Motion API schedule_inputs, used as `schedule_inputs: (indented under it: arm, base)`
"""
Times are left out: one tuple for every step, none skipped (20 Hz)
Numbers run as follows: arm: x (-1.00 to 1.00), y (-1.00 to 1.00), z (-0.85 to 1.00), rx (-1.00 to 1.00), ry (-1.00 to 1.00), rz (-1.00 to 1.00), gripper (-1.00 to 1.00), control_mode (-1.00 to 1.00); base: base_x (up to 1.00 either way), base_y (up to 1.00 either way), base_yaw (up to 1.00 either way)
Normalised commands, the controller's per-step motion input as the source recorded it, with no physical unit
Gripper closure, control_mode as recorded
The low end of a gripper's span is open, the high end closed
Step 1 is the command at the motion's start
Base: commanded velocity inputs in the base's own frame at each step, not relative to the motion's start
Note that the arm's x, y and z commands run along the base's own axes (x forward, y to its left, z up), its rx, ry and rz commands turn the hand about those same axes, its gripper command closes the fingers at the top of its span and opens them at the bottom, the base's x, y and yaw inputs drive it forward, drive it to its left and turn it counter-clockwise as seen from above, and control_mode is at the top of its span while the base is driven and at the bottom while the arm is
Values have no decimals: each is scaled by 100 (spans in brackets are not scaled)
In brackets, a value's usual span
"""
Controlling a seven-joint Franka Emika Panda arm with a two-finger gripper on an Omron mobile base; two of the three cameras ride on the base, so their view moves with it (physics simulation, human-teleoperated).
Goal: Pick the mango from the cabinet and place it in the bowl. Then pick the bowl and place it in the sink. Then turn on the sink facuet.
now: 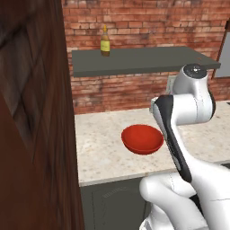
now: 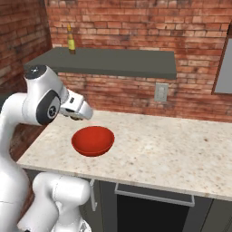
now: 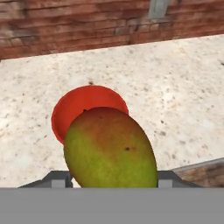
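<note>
One mango [image 3: 109,148] sits clamped in the gripper [image 3: 111,177], its yellow-green skin blushing red toward the top; in the hand view it bulges between the two grey finger tips [image 3: 57,179], which press against its sides, so the jaws are closed on the fruit. From the right base view the gripper [image 2: 77,113] hangs well above the counter, up over the far-left rim of the bowl, though the fruit itself is hard to make out there.

Below and just past the mango lies the red bowl [image 1: 142,139], upright on the speckled stone counter [image 2: 167,145], closer to the counter's left end than its middle and nearer the front edge than the back wall. It holds nothing.

Farther back, a grey outlet plate [image 2: 161,92] is set in the brick wall [image 2: 136,18]. Above it runs the cabinet's dark grey shelf board [image 1: 139,60], with a tall yellow bottle [image 1: 105,41] standing near its left end. The brown brick side wall [image 1: 31,126] looms at the left.
</note>
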Motion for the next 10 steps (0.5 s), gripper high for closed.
schedule_inputs:
  arm:
    - [0, -46, -100, 3, 13, 0, 100, -100]
    - [0, -41, -100, 5, 14, 1, 100, -100]
    - [20, -29, -100, 6, 15, 0, 100, -100]
    - [51, -21, -100, 7, 17, 0, 100, -100]
    - [79, -14, -100, 7, 17, 1, 100, -100]
    - [86, -5, -96, 5, 15, 0, 100, -100]
    - [78, -3, -91, 6, 16, 0, 100, -100]
    - [77, 0, -88, 4, 15, 0, 100, -100]
    - [72, 0, -83, 2, 15, 0, 100, -100]
    - [74, 0, -74, 0, 13, 0, 100, -100]
  base:
    - [0, 0, 0]
    - [0, 0, 0]
    - [0, 0, 0]
    - [0, 0, 0]
    - [0, 0, 0]
    - [0, 0, 0]
    - [0, 0, 0]
    - [0, 0, 0]
    - [0, 0, 0]
    - [0, 0, 0]
